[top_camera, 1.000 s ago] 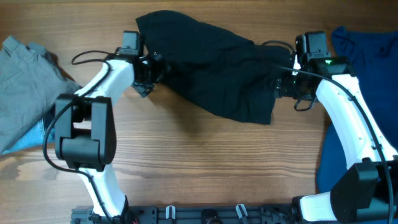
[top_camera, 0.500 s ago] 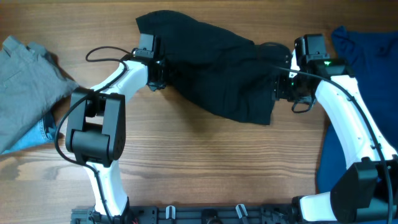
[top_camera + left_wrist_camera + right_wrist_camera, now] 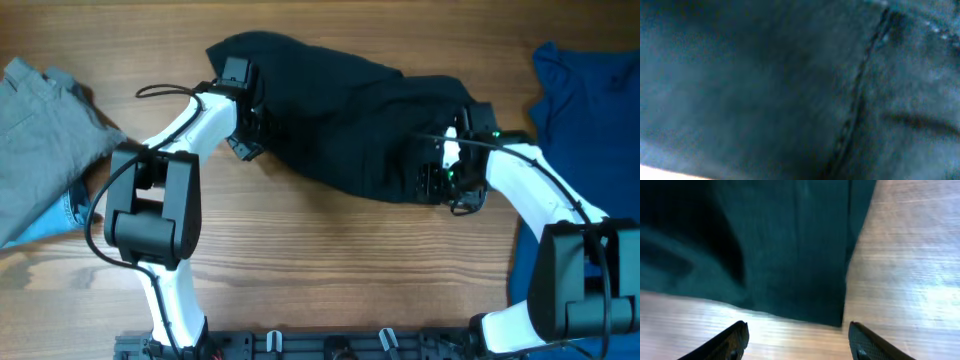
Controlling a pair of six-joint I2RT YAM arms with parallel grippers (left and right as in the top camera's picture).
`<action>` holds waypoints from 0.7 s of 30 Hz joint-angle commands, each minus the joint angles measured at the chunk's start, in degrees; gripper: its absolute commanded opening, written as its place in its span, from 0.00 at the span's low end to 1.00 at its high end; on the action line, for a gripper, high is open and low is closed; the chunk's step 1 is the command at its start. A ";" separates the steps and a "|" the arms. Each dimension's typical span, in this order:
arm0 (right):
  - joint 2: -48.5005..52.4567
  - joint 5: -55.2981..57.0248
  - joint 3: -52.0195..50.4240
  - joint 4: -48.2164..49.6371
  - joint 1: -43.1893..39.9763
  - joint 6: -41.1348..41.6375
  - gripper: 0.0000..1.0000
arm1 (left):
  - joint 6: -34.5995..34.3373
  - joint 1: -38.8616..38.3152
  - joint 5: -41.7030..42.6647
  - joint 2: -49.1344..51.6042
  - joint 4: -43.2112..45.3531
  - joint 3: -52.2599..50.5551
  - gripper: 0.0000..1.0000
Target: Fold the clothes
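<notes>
A black garment (image 3: 340, 110) lies bunched across the upper middle of the wooden table (image 3: 320, 270). My left gripper (image 3: 248, 135) is shut on its left edge. Dark cloth (image 3: 765, 85) with a stitched seam fills the left wrist view and hides the fingers. My right gripper (image 3: 437, 178) is at the garment's lower right corner. In the right wrist view it (image 3: 797, 326) stands open over bare wood, with the garment's hem (image 3: 790, 245) just ahead of the fingertips and nothing between them.
A grey garment (image 3: 40, 130) lies at the left edge with a light blue piece (image 3: 50, 225) under it. A blue garment (image 3: 580, 90) covers the right edge and runs down behind the right arm. The arm bases stand along the front edge.
My left gripper has closed on the garment's left edge, and the cloth has shifted a little leftward. My right arm has swung down and left to the lower right corner.
</notes>
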 commanded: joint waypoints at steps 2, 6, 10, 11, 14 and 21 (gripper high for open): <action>1.79 -0.94 -4.57 6.32 0.24 0.55 0.68 | 0.15 -0.20 -2.14 2.86 -7.67 -3.28 0.04; 2.10 -0.83 -6.03 10.47 0.24 2.05 0.36 | 0.35 -0.20 -2.01 0.92 -14.23 -3.28 0.04; 2.12 -0.94 -6.05 11.19 0.24 4.02 0.04 | 3.19 -0.20 -1.92 -3.45 -17.75 -3.28 0.04; 2.12 -1.46 -6.05 11.08 0.24 4.00 0.05 | 3.82 -0.20 -1.95 -5.57 -17.94 -3.28 0.04; 1.90 -3.80 -5.70 10.01 0.22 3.98 0.04 | 4.98 -0.20 -1.97 -11.41 -17.97 -2.51 0.04; -1.99 -3.82 2.93 1.16 0.13 2.80 0.04 | 7.91 1.36 -4.81 -22.27 -18.01 6.12 0.04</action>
